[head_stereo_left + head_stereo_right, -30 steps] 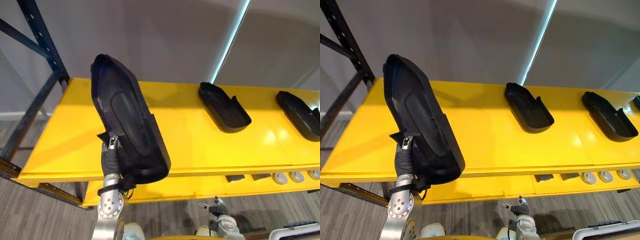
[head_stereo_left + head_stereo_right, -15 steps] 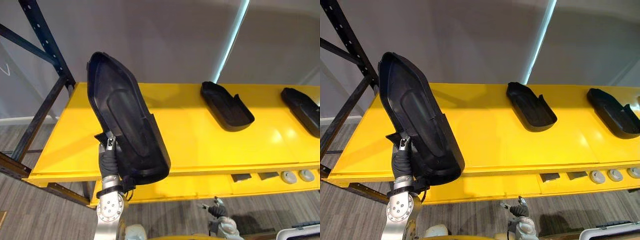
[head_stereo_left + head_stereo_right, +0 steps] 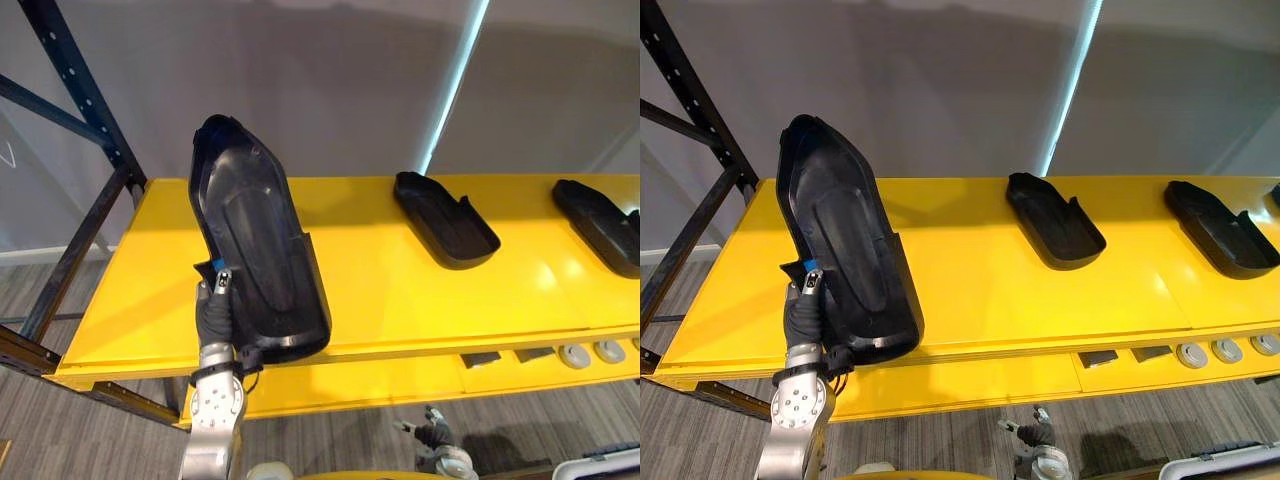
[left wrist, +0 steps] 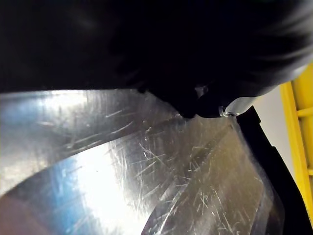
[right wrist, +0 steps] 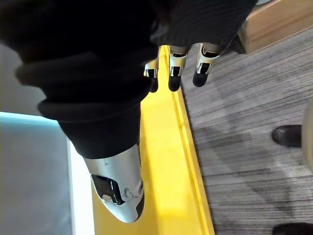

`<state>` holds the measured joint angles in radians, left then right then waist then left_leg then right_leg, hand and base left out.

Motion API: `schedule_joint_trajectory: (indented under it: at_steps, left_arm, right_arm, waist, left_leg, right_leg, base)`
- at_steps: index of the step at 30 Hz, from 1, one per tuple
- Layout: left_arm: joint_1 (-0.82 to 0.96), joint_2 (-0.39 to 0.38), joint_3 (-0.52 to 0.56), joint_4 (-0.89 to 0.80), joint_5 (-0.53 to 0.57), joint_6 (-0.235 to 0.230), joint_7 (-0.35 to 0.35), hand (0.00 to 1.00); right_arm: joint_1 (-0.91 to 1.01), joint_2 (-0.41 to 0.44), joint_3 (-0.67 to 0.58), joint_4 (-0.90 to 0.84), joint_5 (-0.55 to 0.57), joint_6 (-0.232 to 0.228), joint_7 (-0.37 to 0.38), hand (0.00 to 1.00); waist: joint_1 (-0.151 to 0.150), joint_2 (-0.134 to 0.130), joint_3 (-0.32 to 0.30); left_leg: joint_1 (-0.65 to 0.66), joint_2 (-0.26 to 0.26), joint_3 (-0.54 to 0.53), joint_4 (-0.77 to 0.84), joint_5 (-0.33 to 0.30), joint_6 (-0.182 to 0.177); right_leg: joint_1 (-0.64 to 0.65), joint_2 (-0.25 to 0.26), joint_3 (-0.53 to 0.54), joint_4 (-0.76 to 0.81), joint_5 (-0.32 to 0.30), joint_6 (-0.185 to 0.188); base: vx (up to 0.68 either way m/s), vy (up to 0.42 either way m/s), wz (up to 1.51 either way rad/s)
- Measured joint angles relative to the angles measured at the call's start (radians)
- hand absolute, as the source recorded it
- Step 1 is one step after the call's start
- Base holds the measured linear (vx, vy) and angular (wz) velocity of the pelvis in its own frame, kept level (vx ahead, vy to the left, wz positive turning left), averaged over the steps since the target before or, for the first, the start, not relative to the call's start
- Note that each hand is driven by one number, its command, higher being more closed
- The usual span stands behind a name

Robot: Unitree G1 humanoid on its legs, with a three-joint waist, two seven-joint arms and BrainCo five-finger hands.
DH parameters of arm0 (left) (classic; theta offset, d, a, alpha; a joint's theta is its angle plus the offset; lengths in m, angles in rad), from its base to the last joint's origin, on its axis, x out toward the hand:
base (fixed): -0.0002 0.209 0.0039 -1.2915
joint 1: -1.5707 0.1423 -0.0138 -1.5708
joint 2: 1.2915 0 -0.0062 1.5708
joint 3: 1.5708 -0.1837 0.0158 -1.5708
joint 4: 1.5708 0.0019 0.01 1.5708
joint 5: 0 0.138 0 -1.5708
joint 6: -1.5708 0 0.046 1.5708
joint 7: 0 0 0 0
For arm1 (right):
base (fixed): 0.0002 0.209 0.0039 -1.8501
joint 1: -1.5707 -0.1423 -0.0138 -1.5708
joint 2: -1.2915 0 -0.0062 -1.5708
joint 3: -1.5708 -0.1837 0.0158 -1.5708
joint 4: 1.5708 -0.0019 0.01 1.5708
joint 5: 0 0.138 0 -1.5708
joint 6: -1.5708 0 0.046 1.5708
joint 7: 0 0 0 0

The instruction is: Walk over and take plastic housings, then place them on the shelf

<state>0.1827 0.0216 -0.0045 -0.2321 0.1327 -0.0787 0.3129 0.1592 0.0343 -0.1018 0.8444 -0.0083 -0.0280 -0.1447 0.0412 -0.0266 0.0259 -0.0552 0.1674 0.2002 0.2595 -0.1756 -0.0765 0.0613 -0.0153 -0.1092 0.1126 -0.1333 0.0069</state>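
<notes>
Housing (image 3: pixel 255 250): black plastic shell, standing nearly upright with its hollow side toward the camera, its lower end at the left hand (image 3: pixel 214 318) and its top leaning away above it. Left hand: clamped on the housing's lower rim, thumb lying on the near edge, fingers hidden behind the shell. Shelf (image 3: pixel 400 300): yellow, flat, its front edge just behind the hand. Second housing (image 3: pixel 446 218): lying on the shelf, hollow side up, well right of the left hand and farther back. Third housing (image 3: pixel 601 225): on the shelf, farther right again. Post (image 3: pixel 80 90): dark blue, left of the hand. Right hand (image 5: pixel 176 62): low beside the shelf's edge, fingers relaxed, holding nothing. Foot (image 5: pixel 289 135): the robot's own, on the grey floor (image 5: pixel 244 147) past the right hand.
</notes>
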Motion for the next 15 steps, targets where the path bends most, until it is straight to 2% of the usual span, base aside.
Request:
schedule_joint_trajectory:
  at_steps: [4, 6, 10, 15]
  left_arm:
    - [-0.084, 0.041, 0.020, 0.077, 0.050, 0.033, 0.018, 1.00]
    - [-0.128, 0.053, 0.052, 0.144, 0.077, 0.040, 0.021, 1.00]
    - [-0.187, 0.077, 0.128, 0.268, 0.096, 0.092, 0.042, 1.00]
    - [-0.210, 0.099, 0.143, 0.343, 0.116, 0.120, 0.044, 1.00]
  right_arm:
    - [0.004, -0.010, -0.002, 0.006, -0.003, -0.001, 0.014, 0.00]
    - [0.002, -0.014, -0.002, 0.008, -0.004, 0.000, 0.016, 0.00]
    - [-0.003, -0.022, -0.003, 0.009, -0.018, 0.001, 0.019, 0.00]
    - [0.003, -0.025, -0.007, 0.015, -0.025, 0.006, 0.020, 0.00]
  waist:
    - [-0.006, -0.005, -0.007]
    - [-0.010, -0.005, -0.013]
    - [-0.028, -0.003, -0.014]
    - [-0.029, -0.002, -0.014]
  left_leg:
    - [0.000, -0.007, 0.004, -0.055, 0.037, -0.006]
    - [0.011, -0.011, 0.013, -0.099, 0.072, -0.010]
    - [0.034, -0.024, 0.022, -0.210, 0.147, -0.011]
    - [0.048, -0.033, 0.025, -0.257, 0.177, -0.009]
  right_leg:
    - [-0.020, 0.008, 0.015, -0.018, 0.021, -0.005]
    - [-0.034, 0.011, 0.024, -0.039, 0.042, -0.005]
    - [-0.050, 0.015, 0.032, -0.079, 0.083, -0.006]
    - [-0.051, 0.015, 0.040, -0.099, 0.101, 0.000]
  base:
    - [-0.12, -0.019, -0.11]
    - [-0.11, -0.017, -0.14]
    - [-0.09, -0.016, -0.07]
    - [-0.03, 0.005, -0.03]
